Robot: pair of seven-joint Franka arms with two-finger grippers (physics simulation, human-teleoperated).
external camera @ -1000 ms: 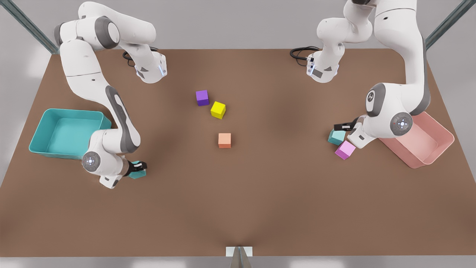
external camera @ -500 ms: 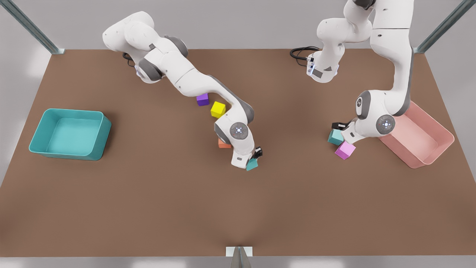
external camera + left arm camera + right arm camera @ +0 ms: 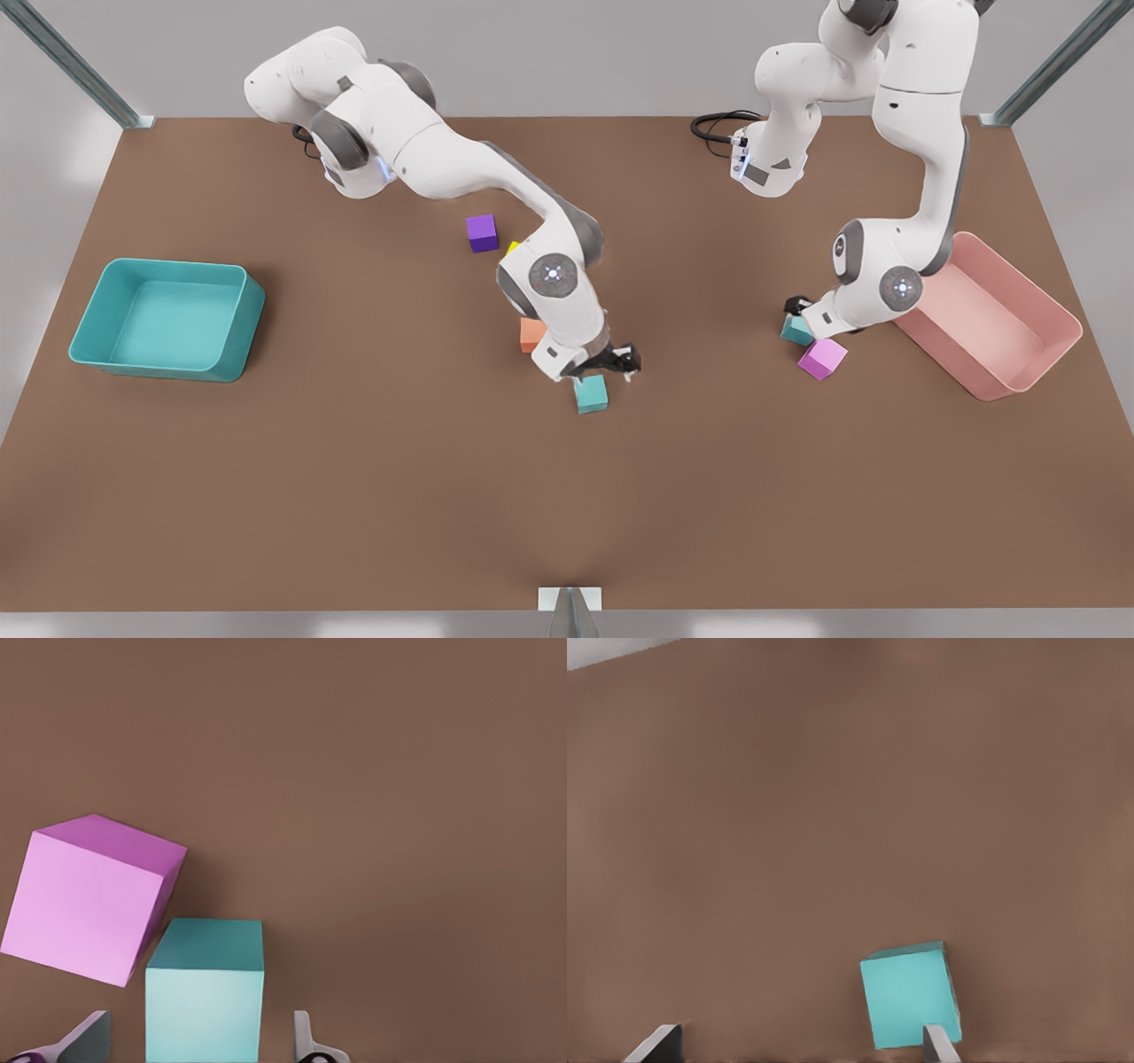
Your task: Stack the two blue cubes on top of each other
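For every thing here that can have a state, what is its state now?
left pincer: open, straddling the far teal cube
right pincer: open, beside the middle teal cube
far teal cube: on the table, unheld
middle teal cube: on the table, unheld, not stacked
pink cube: on the table, unheld
teal bin: empty
pink bin: empty

1. The front view looks steeply down from high above the near edge of the brown surface (image 3: 354, 496), taking in both arms.
2. The left wrist view sits close above the surface, sharing the pink cube (image 3: 89, 899) (image 3: 822, 358) with the front view.
3. The right wrist view, also close, shares the central teal cube (image 3: 911, 994) (image 3: 591, 393).
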